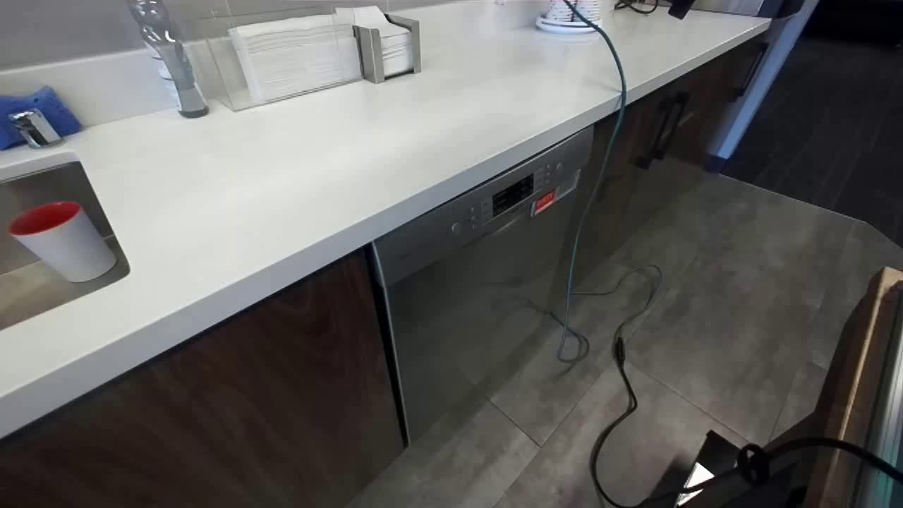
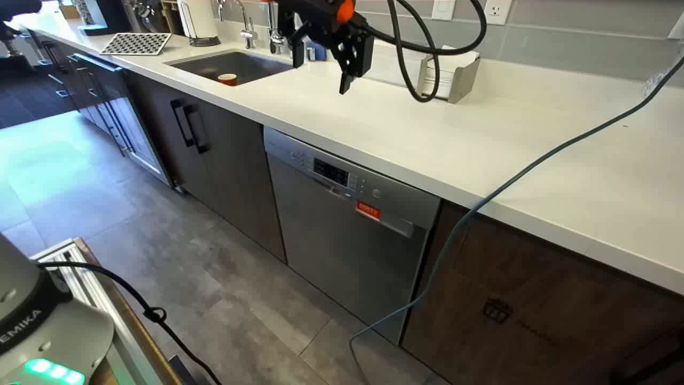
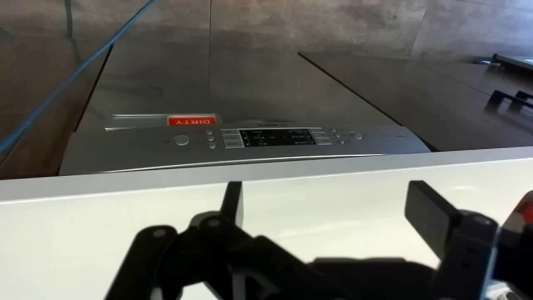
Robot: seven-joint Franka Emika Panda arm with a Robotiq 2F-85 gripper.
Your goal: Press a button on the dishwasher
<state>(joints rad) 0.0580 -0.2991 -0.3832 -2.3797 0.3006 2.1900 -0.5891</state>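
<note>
Grey metal dishwasher [image 2: 336,235] stands beneath the white counter [image 2: 534,123], between brown cabinets [image 2: 561,289], red DIRTY label [image 3: 191,120] on its front. I hold the gripper [image 2: 322,68] above the counter, fingers [image 3: 429,216] well apart.

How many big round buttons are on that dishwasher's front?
2: in the wrist view, one large round button sits left of the dark display, another right of it.

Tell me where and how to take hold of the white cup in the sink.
I'd pinch the white cup at its rim, gripper coming from above: the cup opens upward, no handle shows, and the sink walls would likely hinder a sideways reach.
</note>
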